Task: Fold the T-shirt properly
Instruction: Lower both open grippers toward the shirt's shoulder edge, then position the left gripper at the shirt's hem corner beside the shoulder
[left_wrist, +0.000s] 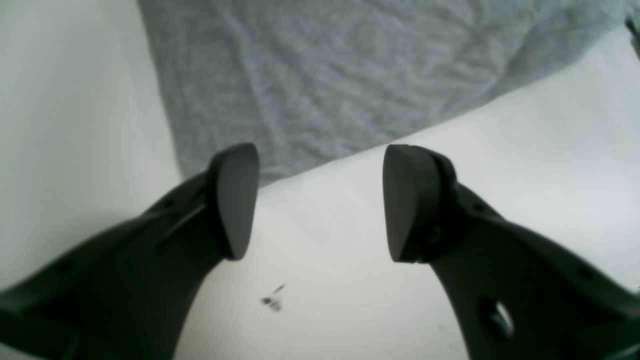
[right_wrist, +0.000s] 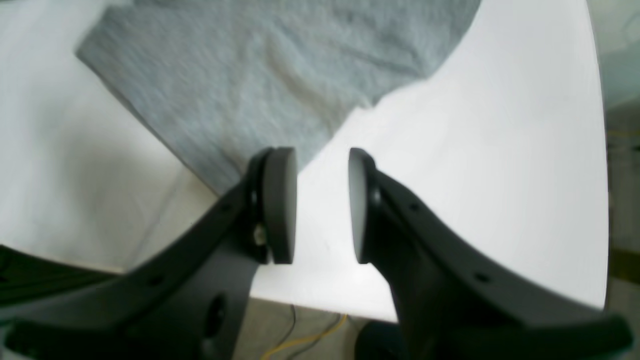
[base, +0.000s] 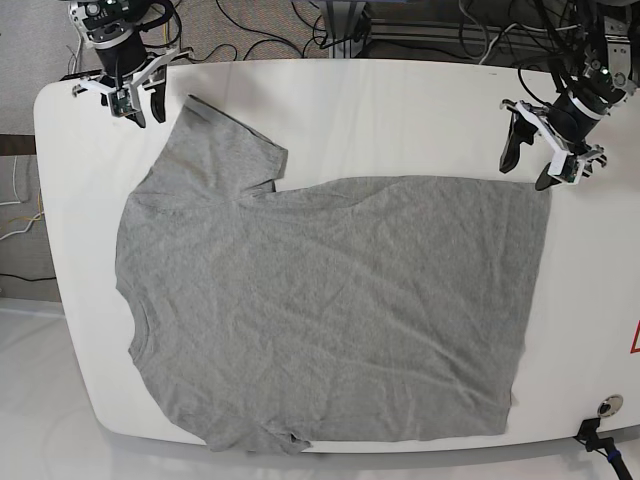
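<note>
The grey T-shirt (base: 330, 310) lies spread flat on the white table (base: 400, 110), with its neck toward the left and its hem toward the right. My left gripper (base: 526, 170) stands open just beyond the shirt's far right hem corner. In the left wrist view that gripper (left_wrist: 320, 165) has the T-shirt's (left_wrist: 325, 75) corner edge between and ahead of its fingers, which hold nothing. My right gripper (base: 148, 117) hovers open by the far sleeve's tip. In the right wrist view this gripper (right_wrist: 320, 160) has a narrow gap and the T-shirt's (right_wrist: 260, 75) sleeve edge lies just ahead.
The table's rounded edge (right_wrist: 595, 150) and the floor with cables (right_wrist: 300, 340) lie close to the right gripper. A dark smudge (left_wrist: 272, 300) marks the table under the left gripper. A small round fitting (base: 607, 405) sits at the near right corner.
</note>
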